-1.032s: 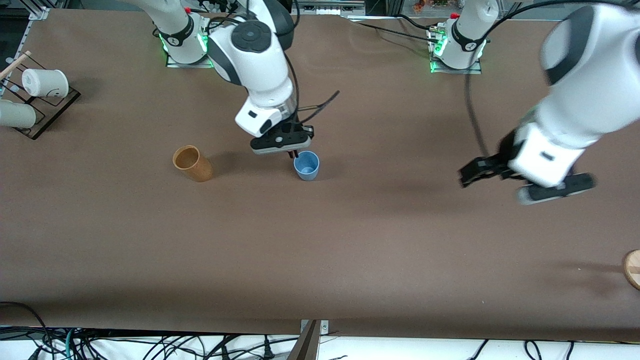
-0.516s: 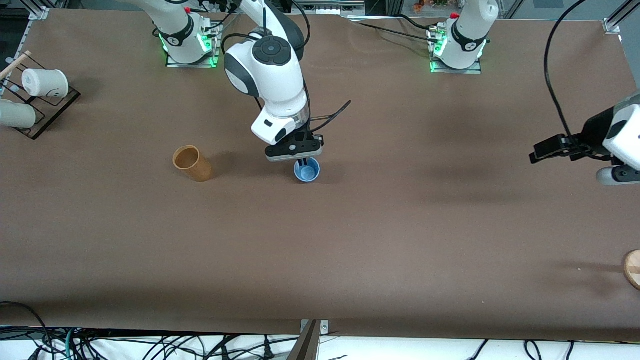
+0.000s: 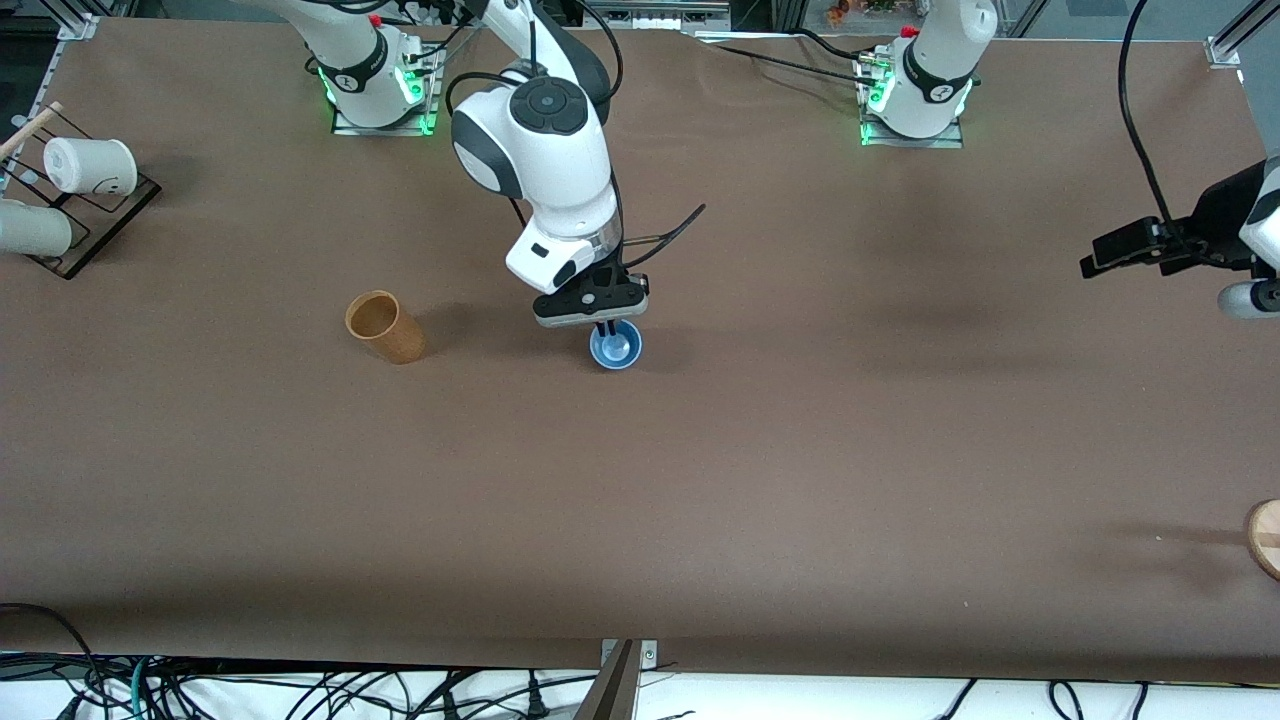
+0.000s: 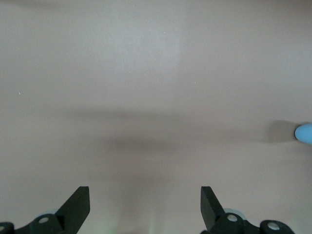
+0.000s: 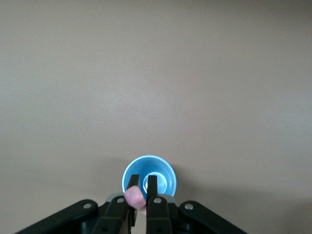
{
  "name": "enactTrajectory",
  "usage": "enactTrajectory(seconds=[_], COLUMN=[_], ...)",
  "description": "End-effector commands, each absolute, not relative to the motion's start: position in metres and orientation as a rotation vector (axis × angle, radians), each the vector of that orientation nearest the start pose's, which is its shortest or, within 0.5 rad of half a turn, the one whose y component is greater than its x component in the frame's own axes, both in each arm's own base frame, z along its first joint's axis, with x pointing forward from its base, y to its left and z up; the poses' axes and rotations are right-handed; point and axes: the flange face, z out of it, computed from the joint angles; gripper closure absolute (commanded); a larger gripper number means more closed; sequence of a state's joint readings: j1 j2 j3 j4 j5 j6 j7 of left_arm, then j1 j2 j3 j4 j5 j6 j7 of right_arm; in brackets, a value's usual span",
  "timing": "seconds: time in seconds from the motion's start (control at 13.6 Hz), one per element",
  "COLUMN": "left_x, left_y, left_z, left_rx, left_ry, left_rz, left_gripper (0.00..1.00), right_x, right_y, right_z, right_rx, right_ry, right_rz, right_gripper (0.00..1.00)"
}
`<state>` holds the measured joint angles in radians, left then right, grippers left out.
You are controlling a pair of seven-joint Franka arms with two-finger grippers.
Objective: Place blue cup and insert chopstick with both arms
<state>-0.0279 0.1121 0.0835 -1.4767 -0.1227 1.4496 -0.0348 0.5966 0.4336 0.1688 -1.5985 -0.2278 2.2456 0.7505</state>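
The blue cup [image 3: 616, 348] stands upright on the brown table, mid-table toward the right arm's end. My right gripper [image 3: 607, 328] hangs straight over its mouth, fingers shut on the chopstick [image 5: 134, 197]. In the right wrist view the stick's pinkish end shows between the fingers [image 5: 152, 187], and the cup's [image 5: 148, 176] open mouth lies right below them. The stick's lower part is hidden. My left gripper [image 3: 1105, 255] is open and empty, held in the air at the left arm's end of the table. Its wrist view shows spread fingers [image 4: 78, 204] over bare table, with the cup [image 4: 304, 132] at the frame's edge.
An orange-brown cup [image 3: 384, 326] stands beside the blue cup, toward the right arm's end. A black rack [image 3: 95, 215] with white cups [image 3: 88, 165] and a tan rod [image 3: 28, 126] sits at that end. A wooden disc [image 3: 1265, 538] lies at the left arm's end, near the front camera.
My right gripper came down a little with the chopstick over the cup's mouth. My left arm drew back toward its own end of the table.
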Motion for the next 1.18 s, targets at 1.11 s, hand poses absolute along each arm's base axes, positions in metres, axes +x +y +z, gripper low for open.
enactTrajectory(seconds=[1.11], left_x=[0.557], left_y=[-0.032], left_z=[0.608], left_rx=[-3.16], left_ry=[0.038], left_rz=[0.242], left_gripper=[0.0], right_x=[0.536], right_y=[0.478], right_z=[0.379], right_rx=[-3.042], right_ry=[-0.163], right_rz=[-0.408], right_gripper=[0.73])
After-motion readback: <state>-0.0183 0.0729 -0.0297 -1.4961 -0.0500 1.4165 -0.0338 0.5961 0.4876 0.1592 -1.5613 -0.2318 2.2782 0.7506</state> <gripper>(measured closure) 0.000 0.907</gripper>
